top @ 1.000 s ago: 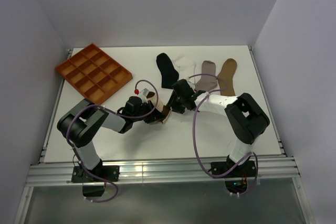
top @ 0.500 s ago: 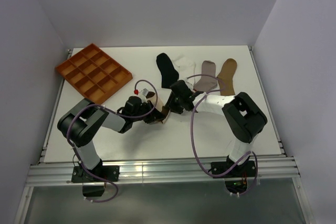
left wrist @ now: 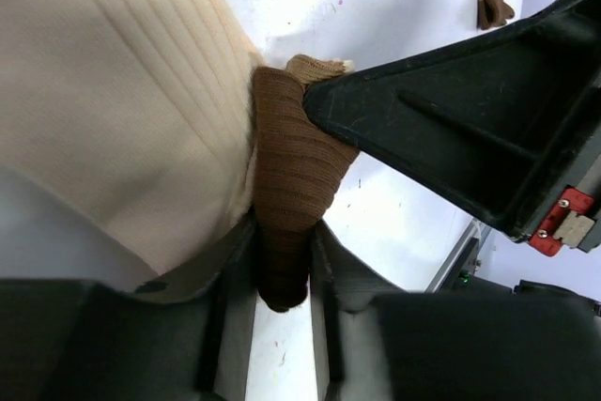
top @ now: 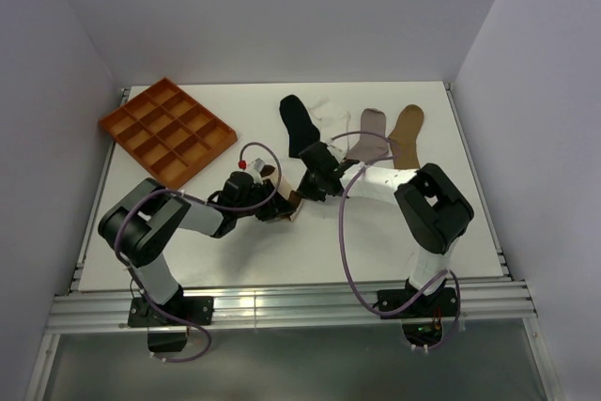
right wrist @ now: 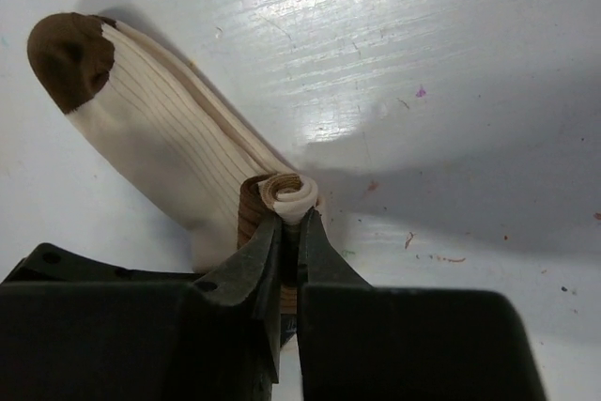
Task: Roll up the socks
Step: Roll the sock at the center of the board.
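Note:
The cream sock with brown bands (right wrist: 160,129) lies partly rolled on the table between my two grippers (top: 294,200). Its brown toe (right wrist: 66,58) is still flat and points away in the right wrist view. My right gripper (right wrist: 291,224) is shut on the end of the roll (right wrist: 285,191), pinching its cream core. My left gripper (left wrist: 284,249) comes in from the other side. Its jaws hold the brown rolled cuff (left wrist: 293,166) between them. In the top view the left gripper (top: 280,208) and the right gripper (top: 306,189) almost meet. The black sock (top: 299,124), white sock (top: 330,117), grey sock (top: 369,134) and tan sock (top: 407,136) lie flat behind them.
The orange compartment tray (top: 167,129) sits at the back left of the white table (top: 282,251). Grey walls close in the left, right and back sides. A purple cable (top: 346,232) loops from the right arm.
My right gripper has closed onto the end of the roll. The left jaws have eased a little wider around the brown cuff. Both arms have barely shifted.

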`<move>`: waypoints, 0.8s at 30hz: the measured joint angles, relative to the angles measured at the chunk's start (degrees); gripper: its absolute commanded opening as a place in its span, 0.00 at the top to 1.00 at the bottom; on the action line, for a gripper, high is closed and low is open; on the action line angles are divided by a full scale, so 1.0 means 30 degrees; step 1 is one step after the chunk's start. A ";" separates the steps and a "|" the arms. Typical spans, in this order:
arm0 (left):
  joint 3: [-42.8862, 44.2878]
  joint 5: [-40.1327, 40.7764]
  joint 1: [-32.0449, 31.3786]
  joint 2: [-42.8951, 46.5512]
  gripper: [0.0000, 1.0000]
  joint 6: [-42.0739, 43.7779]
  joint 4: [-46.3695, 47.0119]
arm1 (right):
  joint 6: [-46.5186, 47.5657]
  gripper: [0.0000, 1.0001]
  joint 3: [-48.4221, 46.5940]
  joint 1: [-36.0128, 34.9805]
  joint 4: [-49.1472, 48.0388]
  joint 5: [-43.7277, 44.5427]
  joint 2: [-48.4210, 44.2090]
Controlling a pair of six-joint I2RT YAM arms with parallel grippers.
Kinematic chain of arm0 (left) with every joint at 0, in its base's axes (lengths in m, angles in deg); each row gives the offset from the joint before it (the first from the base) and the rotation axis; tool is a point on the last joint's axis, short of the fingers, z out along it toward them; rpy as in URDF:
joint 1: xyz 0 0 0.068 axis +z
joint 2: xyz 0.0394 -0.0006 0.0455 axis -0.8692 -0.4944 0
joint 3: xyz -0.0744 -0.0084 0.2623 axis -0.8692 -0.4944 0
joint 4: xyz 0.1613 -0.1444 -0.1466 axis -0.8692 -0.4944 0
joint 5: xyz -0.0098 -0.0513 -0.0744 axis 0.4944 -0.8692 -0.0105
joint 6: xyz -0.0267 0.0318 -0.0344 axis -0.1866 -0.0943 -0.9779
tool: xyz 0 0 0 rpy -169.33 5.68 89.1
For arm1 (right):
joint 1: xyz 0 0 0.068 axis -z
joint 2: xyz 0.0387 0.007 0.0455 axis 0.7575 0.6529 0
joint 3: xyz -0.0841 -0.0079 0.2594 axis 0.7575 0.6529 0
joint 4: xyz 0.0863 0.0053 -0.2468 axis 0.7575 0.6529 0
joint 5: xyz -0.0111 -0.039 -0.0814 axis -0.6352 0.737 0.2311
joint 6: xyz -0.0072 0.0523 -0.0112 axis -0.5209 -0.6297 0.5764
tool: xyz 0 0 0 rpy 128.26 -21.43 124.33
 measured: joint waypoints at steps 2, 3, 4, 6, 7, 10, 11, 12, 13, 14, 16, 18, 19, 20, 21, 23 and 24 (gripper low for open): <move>-0.0007 0.0466 -0.0073 0.0634 0.55 0.0138 -0.0882 | 0.0109 1.00 -0.0539 -0.0146 0.0794 0.0168 0.0182; -0.0007 0.0772 -0.0146 0.1049 0.53 0.0335 -0.1355 | 0.0197 1.00 -0.0721 -0.0189 0.1078 0.0204 0.0240; -0.0007 0.1173 -0.0255 0.1537 0.51 0.0546 -0.1945 | 0.0299 1.00 -0.0911 -0.0233 0.1370 0.0233 0.0299; 0.0015 0.2127 -0.0605 0.2565 0.47 0.0969 -0.3082 | 0.0517 1.00 -0.1275 -0.0262 0.1923 0.0284 0.0437; 0.0036 0.2732 -0.0874 0.3067 0.46 0.1239 -0.3723 | 0.0648 1.00 -0.1443 -0.0262 0.2229 0.0284 0.0488; 0.0393 0.5107 -0.2193 0.4306 0.44 0.2324 -0.5574 | 0.1013 1.00 -0.1974 -0.0262 0.3111 0.0291 0.0736; 0.0561 0.5923 -0.2696 0.4575 0.44 0.2703 -0.5982 | 0.1086 1.00 -0.2142 -0.0262 0.3264 0.0277 0.0838; 0.0758 0.6892 -0.3322 0.4860 0.43 0.3206 -0.6404 | 0.1166 1.00 -0.2288 -0.0262 0.3417 0.0255 0.0940; 0.0896 0.7796 -0.3876 0.5122 0.43 0.3789 -0.6688 | 0.1239 1.00 -0.2390 -0.0262 0.3519 0.0219 0.1013; 0.0947 0.8641 -0.4401 0.5355 0.43 0.4328 -0.6812 | 0.1297 1.00 -0.2441 -0.0262 0.3577 0.0204 0.1042; 0.0954 0.9981 -0.5195 0.5719 0.42 0.5472 -0.6907 | 0.1399 1.00 -0.2463 -0.0262 0.3599 0.0160 0.1071; 0.0954 1.1409 -0.6040 0.5865 0.42 0.6790 -0.6717 | 0.1435 1.00 -0.2470 -0.0262 0.3599 0.0124 0.1071; 0.0954 1.1948 -0.6382 0.5865 0.41 0.7359 -0.6601 | 0.1464 1.00 -0.2506 -0.0262 0.3628 0.0109 0.1100; 0.0954 1.2386 -0.6666 0.5858 0.41 0.7825 -0.6521 | 0.1494 1.00 -0.2557 -0.0262 0.3665 0.0087 0.1122; 0.0954 1.2881 -0.7053 0.5858 0.41 0.8473 -0.6390 | 0.1508 1.00 -0.2586 -0.0262 0.3687 0.0036 0.1151; 0.1020 1.3631 -0.7723 0.5741 0.41 0.9544 -0.6047 | 0.1545 1.00 -0.2616 -0.0262 0.3694 -0.0044 0.1180; 0.1078 1.3865 -0.7970 0.5617 0.41 0.9945 -0.5909 | 0.1566 1.00 -0.2630 -0.0262 0.3708 -0.0095 0.1188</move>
